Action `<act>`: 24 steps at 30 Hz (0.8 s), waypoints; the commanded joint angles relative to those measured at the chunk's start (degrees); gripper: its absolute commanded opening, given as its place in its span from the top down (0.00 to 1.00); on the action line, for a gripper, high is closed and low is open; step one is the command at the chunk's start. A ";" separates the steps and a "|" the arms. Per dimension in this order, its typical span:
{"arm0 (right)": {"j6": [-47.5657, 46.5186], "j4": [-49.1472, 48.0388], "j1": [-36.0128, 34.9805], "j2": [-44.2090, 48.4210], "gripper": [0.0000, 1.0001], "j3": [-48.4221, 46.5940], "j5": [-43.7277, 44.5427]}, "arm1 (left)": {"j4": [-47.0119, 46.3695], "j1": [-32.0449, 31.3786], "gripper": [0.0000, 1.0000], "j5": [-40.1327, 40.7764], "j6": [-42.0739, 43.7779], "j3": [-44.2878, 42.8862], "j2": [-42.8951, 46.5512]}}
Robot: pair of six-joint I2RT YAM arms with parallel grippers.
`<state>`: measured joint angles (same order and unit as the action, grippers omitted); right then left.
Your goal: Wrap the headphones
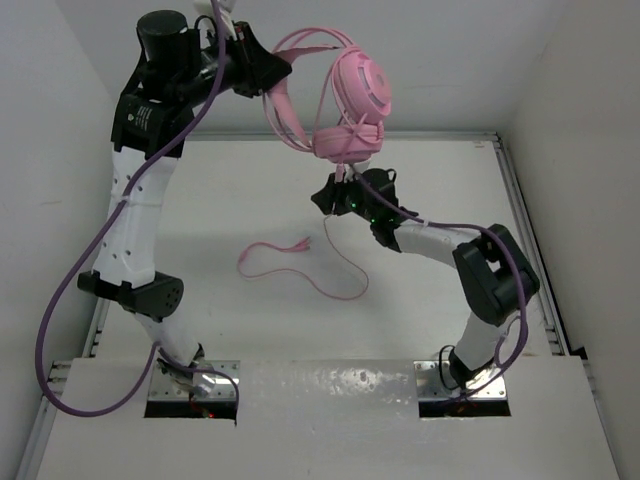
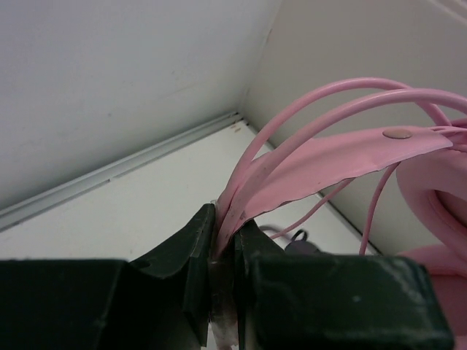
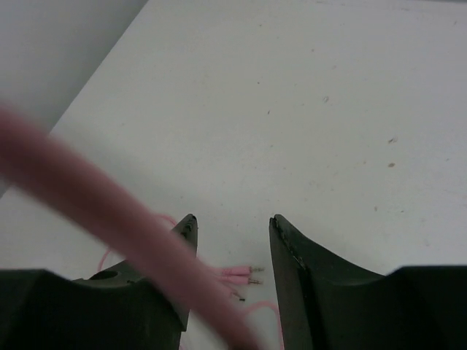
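Hanging above the white table [image 1: 250, 180], headphones [image 1: 355, 100] are gripped by left hand [image 2: 225, 255]; right hand [image 3: 232, 233] gapes.

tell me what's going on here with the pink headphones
The left hand is shut on the headband and holds the headphones up in the air over the far part of the table. The right hand sits just below the earcups with its jaws open, gripping nothing. The cord hangs past it, and the plug end lies loose on the table, so the cord is not fully wrapped yet.
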<state>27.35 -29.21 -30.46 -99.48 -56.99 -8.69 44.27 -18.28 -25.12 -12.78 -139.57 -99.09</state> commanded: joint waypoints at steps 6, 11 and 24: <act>6.30 -7.53 -2.76 -5.89 0.50 1.35 8.33 | -5.16 0.35 1.00 6.48 -7.79 -4.57 1.36; 9.21 -10.51 -3.11 -8.09 0.51 4.70 9.66 | -4.46 1.14 1.00 10.62 -9.54 -5.63 0.13; -5.89 10.29 -17.76 -9.15 1.00 -3.82 8.97 | -11.74 11.66 1.00 14.15 -18.84 -3.35 -4.00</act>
<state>29.34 -27.24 -41.52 -110.56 -55.90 4.08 42.96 -13.43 -12.51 -22.20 -143.24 -102.91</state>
